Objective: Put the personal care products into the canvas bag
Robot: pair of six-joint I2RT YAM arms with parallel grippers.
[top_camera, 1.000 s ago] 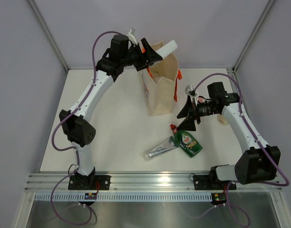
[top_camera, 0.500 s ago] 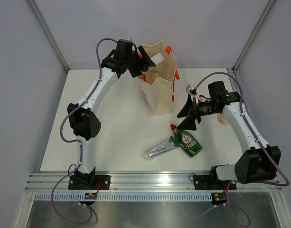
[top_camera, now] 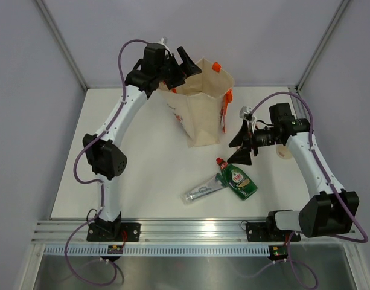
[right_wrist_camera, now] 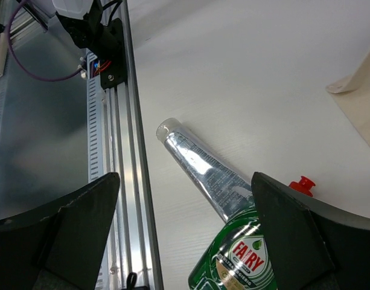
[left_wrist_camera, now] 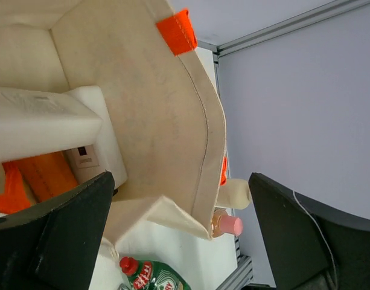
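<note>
Left jaws stand apart above the upright beige canvas bag (top_camera: 200,118) holding a white bottle (left_wrist_camera: 46,127); right jaws, apart, over the green red-capped bottle (right_wrist_camera: 239,260) on the white table (top_camera: 142,169).

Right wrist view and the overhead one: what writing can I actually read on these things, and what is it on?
"FAIRY": on the label of the green bottle, seen in the right wrist view.
Fine print on the silvery tube: too small to read.
Reddish print on the side of the canvas bag: too blurred to read.
</note>
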